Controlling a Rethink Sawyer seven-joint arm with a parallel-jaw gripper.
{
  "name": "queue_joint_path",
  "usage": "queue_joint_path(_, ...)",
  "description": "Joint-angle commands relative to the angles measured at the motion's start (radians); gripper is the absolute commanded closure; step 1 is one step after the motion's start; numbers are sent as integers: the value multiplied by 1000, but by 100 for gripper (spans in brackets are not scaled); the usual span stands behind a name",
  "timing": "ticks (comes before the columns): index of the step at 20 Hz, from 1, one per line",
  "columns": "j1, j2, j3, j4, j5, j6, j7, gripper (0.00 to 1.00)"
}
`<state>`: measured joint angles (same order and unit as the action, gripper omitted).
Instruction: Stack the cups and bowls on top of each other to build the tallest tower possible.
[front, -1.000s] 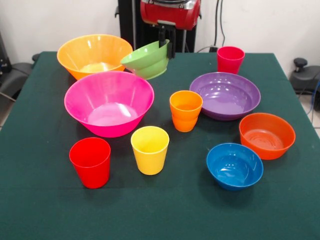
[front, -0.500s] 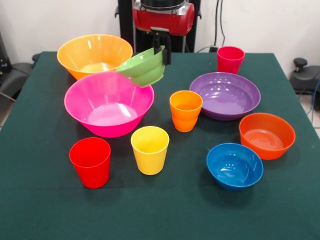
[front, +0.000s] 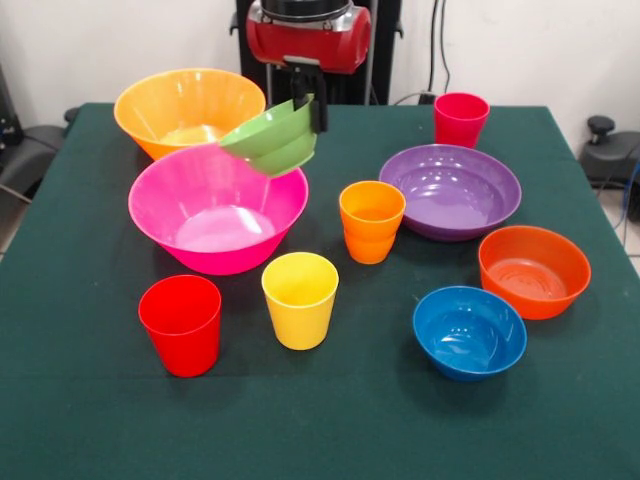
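My gripper (front: 309, 108) is shut on the rim of the small ribbed green bowl (front: 272, 140) and holds it tilted in the air over the far right rim of the big hot-pink bowl (front: 218, 205). The big orange-yellow bowl (front: 187, 108) stands behind it. The purple bowl (front: 451, 190), the medium orange bowl (front: 533, 270) and the blue bowl (front: 469, 331) sit at the right. The red cup (front: 182, 324), yellow cup (front: 300, 299) and orange cup (front: 371, 220) stand in front and middle. The crimson-pink cup (front: 460, 119) stands behind the purple bowl.
The dark green tablecloth (front: 320, 420) covers the table. The robot's black pedestal (front: 380, 80) stands behind the far edge. A black object (front: 608, 150) lies off the table at the right.
My gripper has carried the green bowl leftward, from beside the orange-yellow bowl to over the hot-pink bowl's far rim. The other cups and bowls have not moved.
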<state>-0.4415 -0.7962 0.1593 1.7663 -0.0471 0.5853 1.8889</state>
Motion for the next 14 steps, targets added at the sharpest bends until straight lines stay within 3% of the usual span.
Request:
queue_joint_path(1, -14, 85, 98, 7, -101, 39, -121, 100)
queue_joint_path(14, -59, 159, 128, 34, -151, -70, -96, 100)
